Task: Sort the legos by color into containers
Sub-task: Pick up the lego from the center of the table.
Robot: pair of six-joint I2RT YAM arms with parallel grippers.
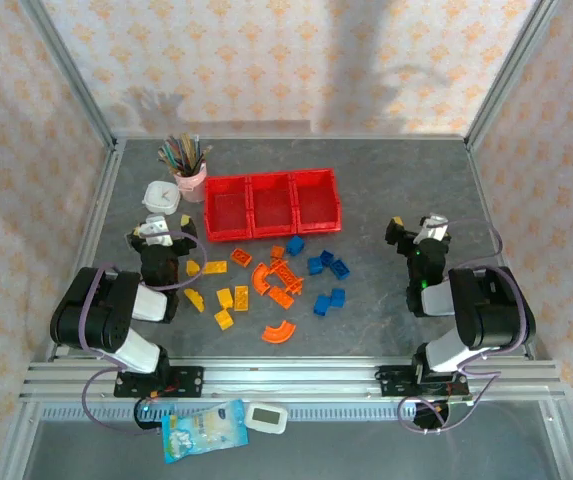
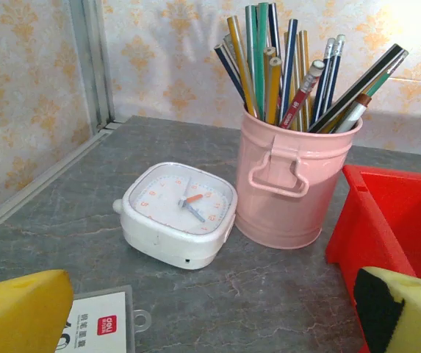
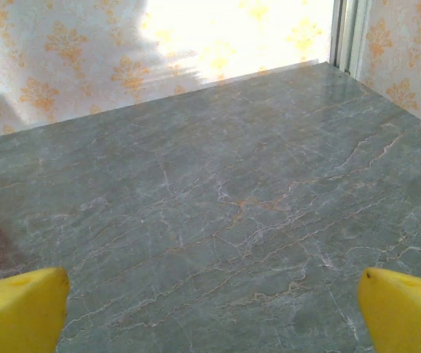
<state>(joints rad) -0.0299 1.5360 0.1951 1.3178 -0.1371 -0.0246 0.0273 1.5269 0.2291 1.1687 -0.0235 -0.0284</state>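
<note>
Three joined red bins (image 1: 271, 205) stand at the back middle of the table, and their far-left corner shows in the left wrist view. Orange legos (image 1: 278, 280), blue legos (image 1: 326, 268) and yellow legos (image 1: 228, 298) lie scattered on the table in front of the bins. My left gripper (image 1: 156, 233) sits left of the pile; in its wrist view it (image 2: 217, 323) is open with nothing held between the yellow pads (image 2: 19, 312). My right gripper (image 1: 421, 233) sits right of the pile, open (image 3: 214, 316) over bare table.
A pink cup of pencils (image 2: 294, 184) and a white clock (image 2: 177, 213) stand just left of the bins, ahead of the left gripper. A white card (image 2: 96, 323) lies under that gripper. A blue packet (image 1: 201, 430) and a small white device (image 1: 266, 417) lie below the rail.
</note>
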